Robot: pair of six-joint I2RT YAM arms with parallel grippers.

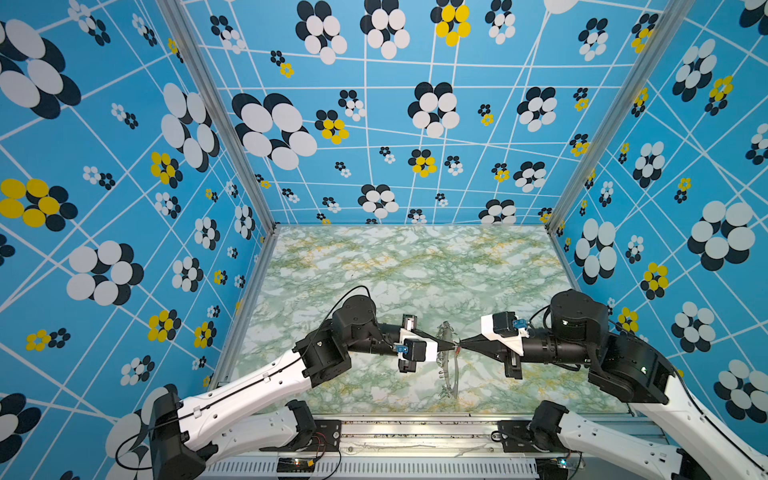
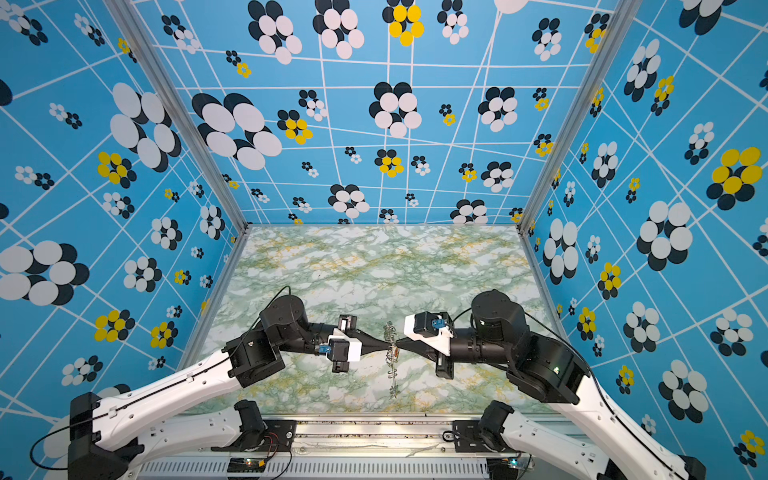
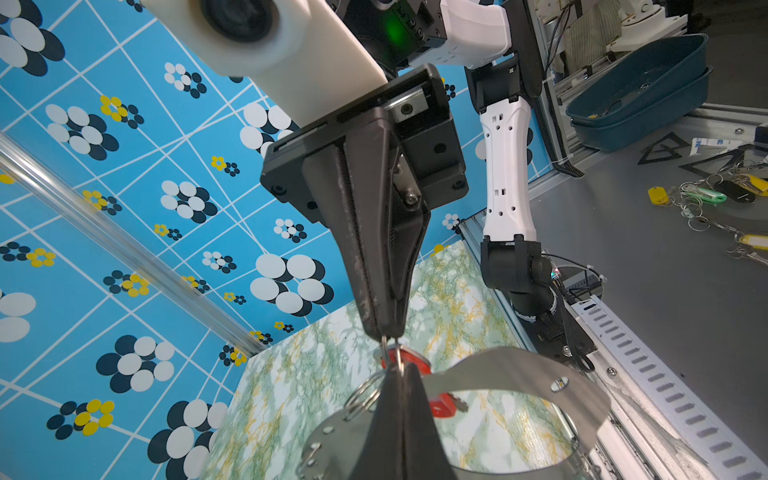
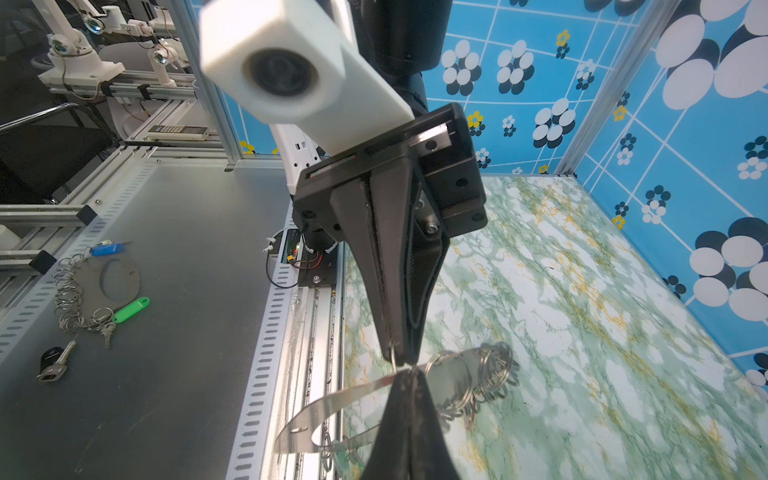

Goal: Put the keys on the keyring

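In both top views the two grippers meet tip to tip above the marble table (image 1: 415, 266). The keyring (image 1: 448, 374) (image 2: 392, 374), a grey metal crescent edged with silver rings (image 4: 494, 370), is held edge-on between them, above the table. My left gripper (image 1: 453, 344) (image 3: 397, 368) is shut, with a thin wire ring (image 3: 392, 353) at its tips. My right gripper (image 1: 462, 344) (image 4: 409, 374) is shut at the keyring's rim (image 4: 353, 395). A red key tag (image 3: 440, 405) hangs behind the plate (image 3: 519, 374), partly hidden by it. No other keys show inside the cell.
Patterned blue walls close the table on three sides, and an aluminium rail (image 1: 415, 432) runs along the front. On the grey bench outside lie another keyring with a green tag (image 4: 131, 309), a blue tag (image 4: 106, 248), a black key (image 4: 54, 361), more tags (image 3: 715, 195) and blue tubs (image 3: 640, 95).
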